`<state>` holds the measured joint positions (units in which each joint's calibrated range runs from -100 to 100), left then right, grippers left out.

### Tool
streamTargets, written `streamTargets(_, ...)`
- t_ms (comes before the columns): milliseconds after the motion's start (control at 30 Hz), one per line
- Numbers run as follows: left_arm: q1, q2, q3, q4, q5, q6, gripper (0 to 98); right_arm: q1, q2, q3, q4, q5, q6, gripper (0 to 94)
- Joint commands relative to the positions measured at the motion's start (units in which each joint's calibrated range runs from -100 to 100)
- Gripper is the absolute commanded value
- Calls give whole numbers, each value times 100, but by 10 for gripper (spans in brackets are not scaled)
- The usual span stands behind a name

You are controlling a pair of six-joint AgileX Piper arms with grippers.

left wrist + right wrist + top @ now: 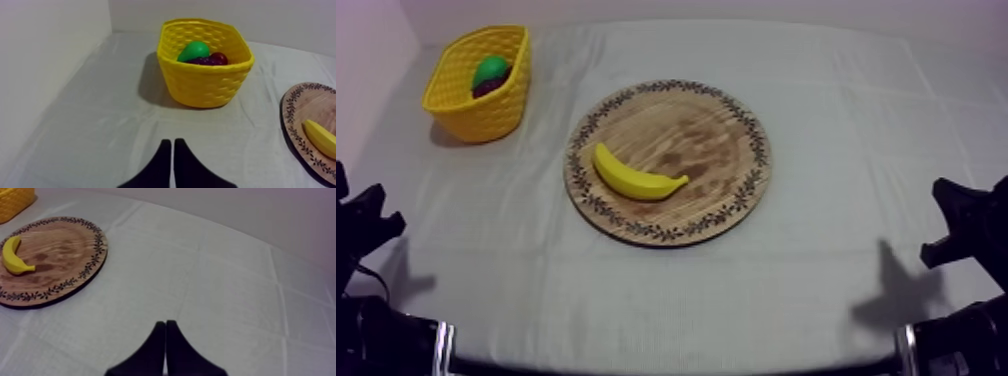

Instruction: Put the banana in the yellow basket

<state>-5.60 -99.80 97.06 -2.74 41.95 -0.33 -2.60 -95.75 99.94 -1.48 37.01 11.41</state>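
Observation:
A yellow banana (634,177) lies on the left half of the round wooden board (721,150) in the middle of the table. The yellow basket (479,84) stands at the far left and holds a green pear (491,70) and a dark bunch of grapes (488,88). My left gripper (366,225) hovers above the table at the left edge, well short of the basket (205,75); its fingers (182,165) lie together as a narrow wedge, shut on nothing. My right gripper (961,220) hovers above the table at the right edge, far from the board (60,258), also shut with its fingers (172,348) together.
A small red fruit (219,58) sits in the basket beside the grapes (202,61) and pear (194,50). A pale wall runs along the table's left side and back. Bare cloth stretches between the board and both grippers.

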Motion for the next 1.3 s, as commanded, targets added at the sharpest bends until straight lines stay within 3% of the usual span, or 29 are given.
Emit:
streamTargets(0,310,-3,93,91,-217,-175,0,0,0,-5,-1,0,-6,3)
streamTargets(967,259,110,25,47,-116,-262,0,0,0,-5,-1,0,-5,3)
streamTargets(1267,253,1124,-710,-238,-390,79,0,0,0,-5,-1,0,-1,3)
